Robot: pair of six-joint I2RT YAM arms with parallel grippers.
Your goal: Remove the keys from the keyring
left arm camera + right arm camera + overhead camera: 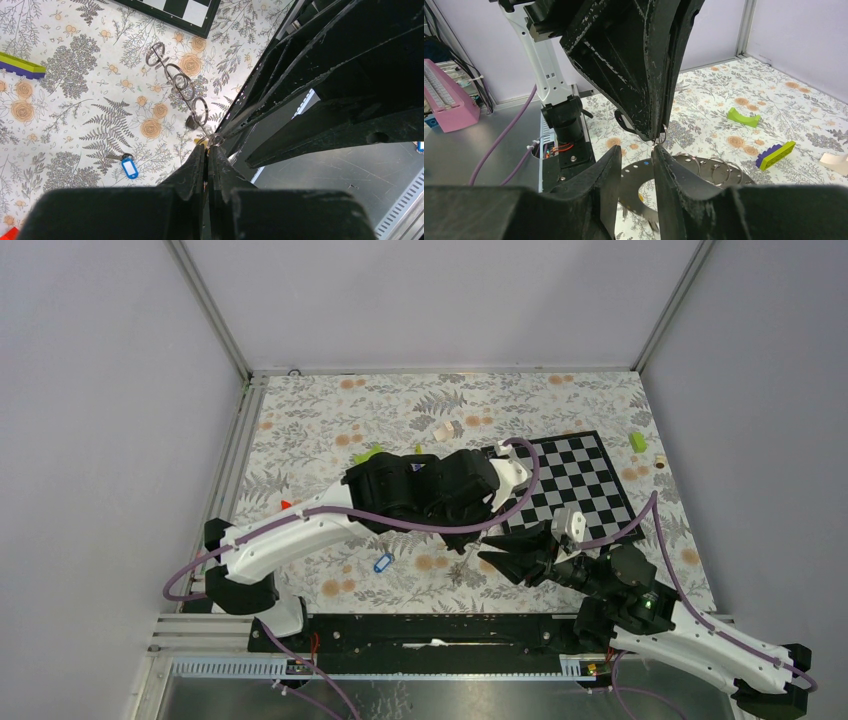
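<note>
While one blue key (pixel 383 563) lies loose on the desk (pixel 330 430) in the top view, removal looks partway done. Left wrist: the left gripper (pixel 208 149) has its jaws pinching the keyring (pixel 175 82) at one end, with its loops trailing away. Right wrist: the right gripper (pixel 636 155) has its jaws spread beside that end and probably must nip the keyring next. No writing is legible.

Pale, perhaps lilac walls (pixel 440 300); floral tablecloth (pixel 320 420)
</note>
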